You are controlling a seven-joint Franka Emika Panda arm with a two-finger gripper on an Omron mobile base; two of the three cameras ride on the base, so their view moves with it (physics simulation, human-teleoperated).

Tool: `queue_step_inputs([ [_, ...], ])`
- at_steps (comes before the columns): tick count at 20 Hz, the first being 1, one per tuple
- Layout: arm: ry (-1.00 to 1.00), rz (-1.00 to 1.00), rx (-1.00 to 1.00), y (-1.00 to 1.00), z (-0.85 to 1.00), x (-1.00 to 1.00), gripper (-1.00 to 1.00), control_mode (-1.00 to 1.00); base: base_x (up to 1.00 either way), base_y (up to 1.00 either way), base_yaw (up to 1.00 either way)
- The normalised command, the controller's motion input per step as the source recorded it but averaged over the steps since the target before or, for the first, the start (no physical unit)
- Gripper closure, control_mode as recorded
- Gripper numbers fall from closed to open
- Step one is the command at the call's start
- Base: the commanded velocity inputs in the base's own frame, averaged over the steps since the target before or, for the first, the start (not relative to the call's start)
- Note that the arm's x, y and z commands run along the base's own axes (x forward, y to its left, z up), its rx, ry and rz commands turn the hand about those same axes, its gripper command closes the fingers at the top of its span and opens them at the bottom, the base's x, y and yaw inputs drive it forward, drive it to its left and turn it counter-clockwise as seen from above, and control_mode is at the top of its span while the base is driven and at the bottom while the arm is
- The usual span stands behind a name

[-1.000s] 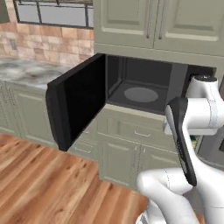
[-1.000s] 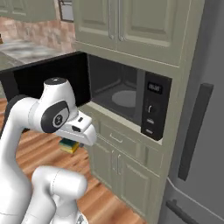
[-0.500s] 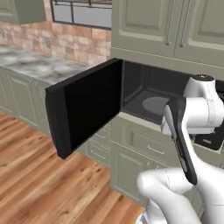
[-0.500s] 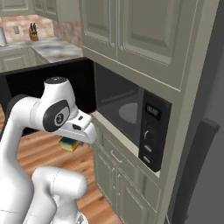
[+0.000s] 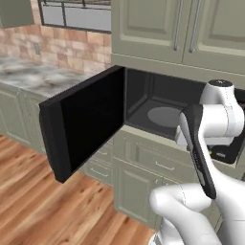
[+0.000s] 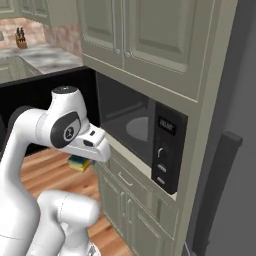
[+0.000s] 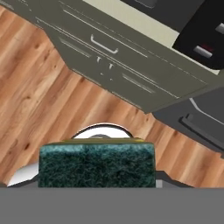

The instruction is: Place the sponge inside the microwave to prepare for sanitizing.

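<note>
One sponge in claw

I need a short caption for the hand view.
Sponge held in the tool, above wooden floor and cabinet drawers.

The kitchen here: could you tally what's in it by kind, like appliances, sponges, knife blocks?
Microwaves: 1, the microwave, door open.
Fridges: 1, the grey fridge.
Sponges: 1, the sponge, held in the pincer.
Knife blocks: 1, the knife block.
Total: 4.
</note>
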Motion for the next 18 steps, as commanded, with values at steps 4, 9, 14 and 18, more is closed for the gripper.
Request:
queue_step_inputs([
  [4, 0.00, 0.00, 0.00, 0.00, 0.00, 0.00, 1.00, 1.00, 0.34, 0.20, -0.19],
  [9, 0.00, 0.00, 0.00, 0.00, 0.00, 0.00, 1.00, 1.00, 0.39, 0.11, -0.18],
  [14, 0.00, 0.00, 0.00, 0.00, 0.00, 0.00, 1.00, 1.00, 0.50, 0.11, -0.16],
  [18, 0.00, 0.00, 0.00, 0.00, 0.00, 0.00, 1.00, 1.00, 0.33, 0.27, -0.19],
])
